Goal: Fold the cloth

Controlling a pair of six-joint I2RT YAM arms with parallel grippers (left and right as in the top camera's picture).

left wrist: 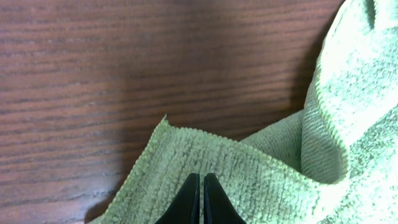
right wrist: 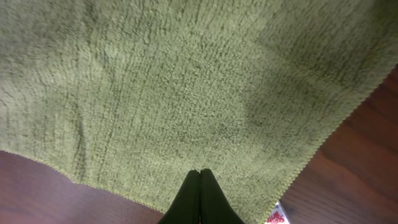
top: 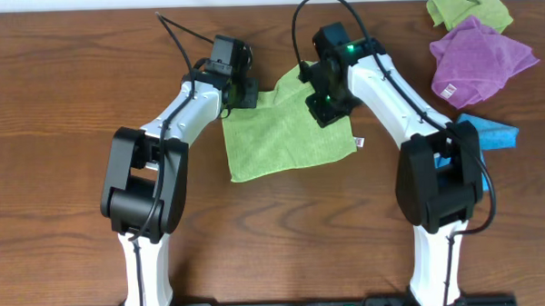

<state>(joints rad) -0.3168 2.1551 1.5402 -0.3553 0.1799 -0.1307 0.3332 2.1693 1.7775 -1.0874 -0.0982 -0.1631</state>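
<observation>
**Both end effectors closed over the green towel**

Overhead: the lime-green microfibre towel [top: 272,139] lies spread on the wooden worktop [top: 70,69]. The left end effector [top: 246,92] is at one far corner and the right end effector [top: 326,110] at the other.
Left wrist: fingers pressed together above a rumpled corner; whether they pinch it, I cannot tell.
Right wrist: fingers together over flat pile, white tag [right wrist: 278,216] nearby

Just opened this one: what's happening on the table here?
Two robot arms are working on a lime-green cloth that lies mostly flat on the wooden table. The left gripper is shut at its far left corner, where the fabric is rumpled. The right gripper is shut over its far right part. Whether either pinches fabric is unclear. No neat fold shows yet. A purple cloth, another green cloth and a blue cloth lie aside.
</observation>
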